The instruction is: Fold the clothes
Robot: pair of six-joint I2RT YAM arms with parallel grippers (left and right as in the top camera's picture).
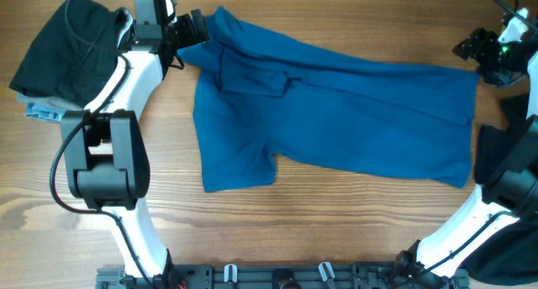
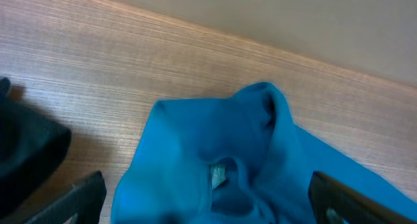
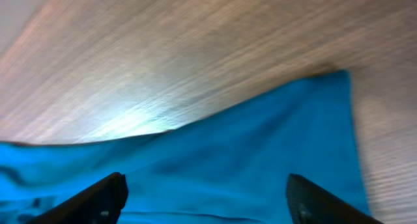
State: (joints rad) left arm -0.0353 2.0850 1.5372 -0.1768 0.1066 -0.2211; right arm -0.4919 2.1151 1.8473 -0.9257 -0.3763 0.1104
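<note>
Wood-grain table [image 1: 336, 226] under blue shirt [image 1: 336, 104]

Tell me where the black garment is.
In the overhead view the black garment lies bunched at the far left, atop a pale-blue piece, beside the left arm and apart from the blue shirt.

Royal-blue collared fabric shirt [image 1: 336, 112]: lower part cut off by the bottom edge in both wrist views.
Pale-blue patterned cloth [image 1: 40, 111]: mostly hidden under the black fabric garment [image 1: 50, 62], upper left of the overhead view.
Right wrist view: blurred throughout.
Collar label [image 2: 218, 175]: too small to read.
</note>
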